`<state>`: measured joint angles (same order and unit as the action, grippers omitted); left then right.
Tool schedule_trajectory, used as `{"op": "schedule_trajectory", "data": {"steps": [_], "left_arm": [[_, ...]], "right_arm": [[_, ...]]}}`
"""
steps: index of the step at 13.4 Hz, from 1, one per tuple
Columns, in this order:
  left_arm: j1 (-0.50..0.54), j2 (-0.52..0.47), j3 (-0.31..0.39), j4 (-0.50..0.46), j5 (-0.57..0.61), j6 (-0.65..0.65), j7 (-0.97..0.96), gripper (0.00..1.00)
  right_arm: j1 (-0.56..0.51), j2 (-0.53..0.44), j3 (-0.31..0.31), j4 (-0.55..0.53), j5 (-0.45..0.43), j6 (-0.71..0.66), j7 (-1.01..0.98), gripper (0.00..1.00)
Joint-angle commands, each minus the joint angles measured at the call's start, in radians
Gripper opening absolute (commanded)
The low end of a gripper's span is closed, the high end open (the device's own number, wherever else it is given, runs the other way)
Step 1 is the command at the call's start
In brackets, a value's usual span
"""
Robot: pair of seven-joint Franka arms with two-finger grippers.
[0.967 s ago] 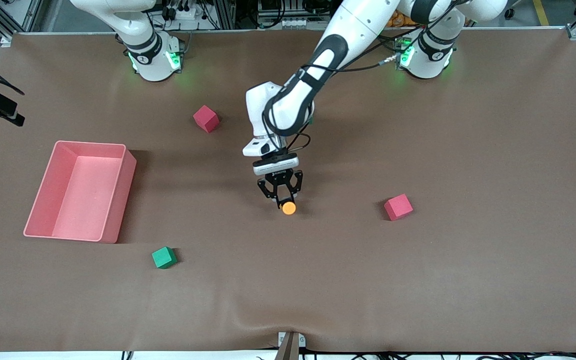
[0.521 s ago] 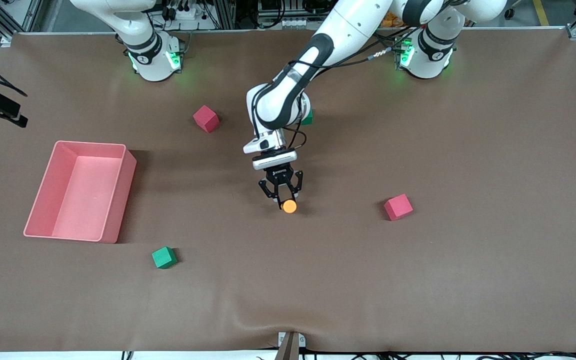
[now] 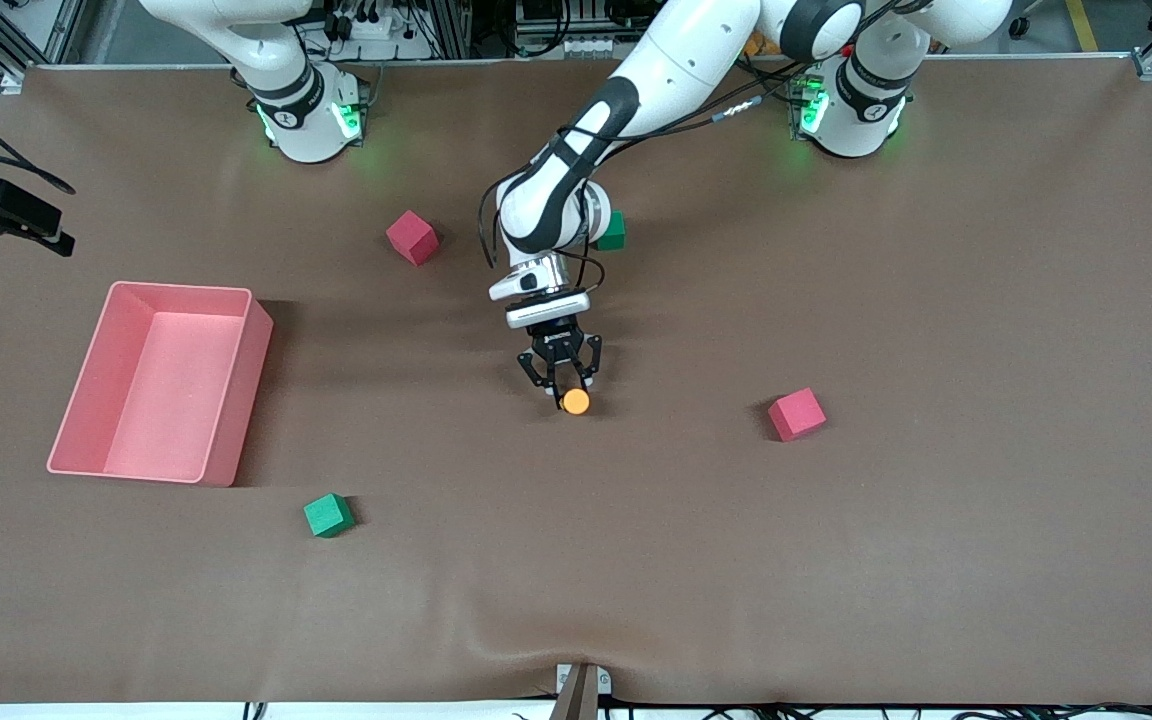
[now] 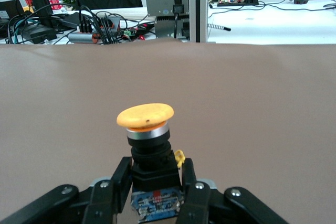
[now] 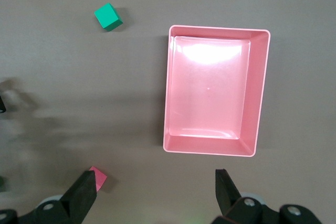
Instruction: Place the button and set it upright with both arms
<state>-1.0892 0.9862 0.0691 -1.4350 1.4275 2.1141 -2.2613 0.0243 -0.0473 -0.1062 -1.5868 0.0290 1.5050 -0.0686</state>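
My left gripper [image 3: 563, 385] is shut on the dark body of the button [image 3: 576, 401] low over the middle of the table. The button's round orange cap [image 4: 145, 116] sticks out past the black fingertips [image 4: 122, 174], pointing toward the front camera. I cannot tell whether the button touches the table. The left gripper [image 4: 153, 174] clamps the body from both sides. My right gripper [image 5: 155, 190] is open and holds nothing, high above the table beside the pink bin [image 5: 210, 93]. It shows at the left edge of the front view.
The pink bin [image 3: 171, 390] stands toward the right arm's end. One red cube [image 3: 412, 237] lies near the right arm's base, another [image 3: 796, 413] beside the button toward the left arm's end. A green cube [image 3: 327, 515] lies nearer the front camera; another [image 3: 613, 231] peeks from under the left arm.
The left gripper has drawn the button a little toward the robots' bases, and its forearm has swung and straightened. The right arm has moved slightly.
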Motion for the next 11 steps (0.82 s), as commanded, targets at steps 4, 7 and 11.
{"op": "schedule_trajectory", "data": {"steps": [4, 7, 11], "left_arm": [[-0.014, 0.046, 0.012, 0.039, 0.034, -0.042, -0.029, 0.09], [-0.029, 0.049, 0.012, 0.039, 0.054, -0.106, -0.029, 0.09], [-0.043, 0.064, 0.012, 0.054, 0.062, -0.120, -0.064, 0.09]], "right_arm": [[0.005, -0.009, -0.003, -0.007, 0.009, 0.001, 0.000, 1.00], [0.005, -0.009, -0.003, -0.009, 0.009, 0.001, -0.002, 1.00], [0.005, -0.008, -0.003, -0.010, 0.009, 0.001, 0.000, 1.00]]}}
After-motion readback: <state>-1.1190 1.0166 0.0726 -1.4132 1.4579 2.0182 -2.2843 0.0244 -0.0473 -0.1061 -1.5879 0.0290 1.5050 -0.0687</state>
